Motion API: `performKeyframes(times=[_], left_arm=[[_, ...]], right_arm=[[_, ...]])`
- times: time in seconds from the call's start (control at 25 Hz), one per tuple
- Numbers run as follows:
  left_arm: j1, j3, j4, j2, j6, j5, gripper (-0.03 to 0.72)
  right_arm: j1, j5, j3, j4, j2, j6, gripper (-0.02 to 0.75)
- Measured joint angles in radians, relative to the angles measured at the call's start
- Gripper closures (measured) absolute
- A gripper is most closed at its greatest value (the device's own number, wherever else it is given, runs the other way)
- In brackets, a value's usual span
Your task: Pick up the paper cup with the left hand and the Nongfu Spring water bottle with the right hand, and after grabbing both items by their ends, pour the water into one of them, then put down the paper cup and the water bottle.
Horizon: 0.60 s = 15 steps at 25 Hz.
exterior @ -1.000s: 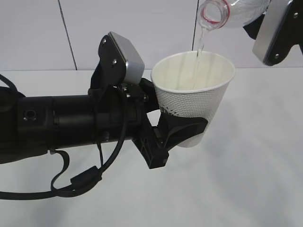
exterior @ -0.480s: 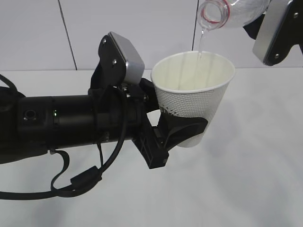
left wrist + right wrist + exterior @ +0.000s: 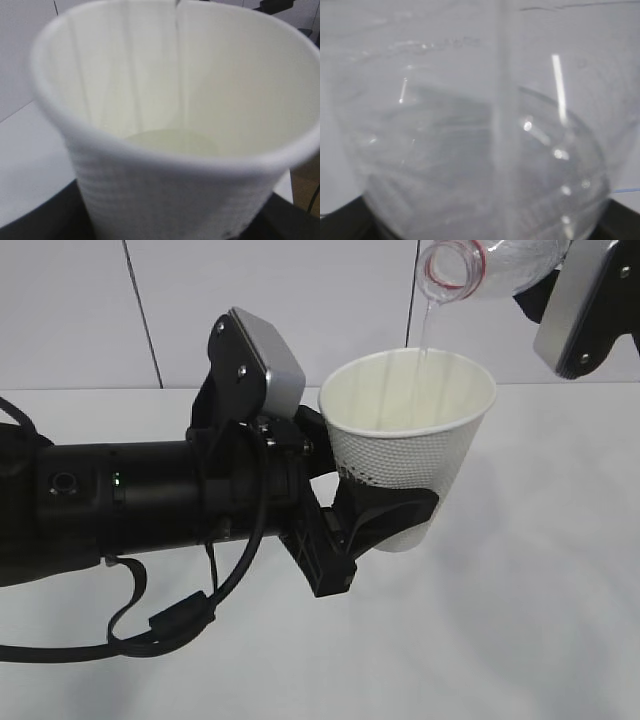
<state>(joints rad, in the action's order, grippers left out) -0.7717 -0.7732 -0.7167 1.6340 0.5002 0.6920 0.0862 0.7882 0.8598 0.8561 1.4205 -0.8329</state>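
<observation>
So the left hand (image 3: 385, 520) has the paper cup (image 3: 410, 445) clamped low on its dimpled wall, near the base, jaws spread about as wide as the cup's bottom end. Gripping it down there leaves the whole rim free, which makes sense for catching a pour. The cup sits upright and lifted clear of the white table (image 3: 530, 640).

Up in the top right corner, the Nongfu Spring water bottle (image 3: 480, 270) is tipped mouth-down, its opening just above the far side of the rim. A thin stream of water (image 3: 421, 335) drops from the mouth toward the cup. From the left wrist view there's a shallow pool at the bottom, so I'd guess the pour is underway but far from full.

Hard bits: the right hand (image 3: 585, 305) is mostly cut off by the frame edge, only its grey block and some black show. You can't see its fingertips there, though the right wrist view is filled with the clear bottle body, black jaw tips either side, so it's gripping the bottle. Label isn't visible.
</observation>
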Motion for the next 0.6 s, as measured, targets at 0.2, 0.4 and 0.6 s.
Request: performKeyframes(times=[0.2, 0.4, 0.6], left_arm=[[0.000, 0.000, 0.000, 0.000, 0.000, 0.000, 0.200], [0.000, 0.000, 0.000, 0.000, 0.000, 0.000, 0.200], [0.000, 0.000, -0.016, 0.000, 0.000, 0.000, 0.200]], right_arm=[[0.000, 0.000, 0.000, 0.000, 0.000, 0.000, 0.218], [0.000, 0.002, 0.000, 0.000, 0.000, 0.000, 0.218], [0.000, 0.002, 0.000, 0.000, 0.000, 0.000, 0.218]])
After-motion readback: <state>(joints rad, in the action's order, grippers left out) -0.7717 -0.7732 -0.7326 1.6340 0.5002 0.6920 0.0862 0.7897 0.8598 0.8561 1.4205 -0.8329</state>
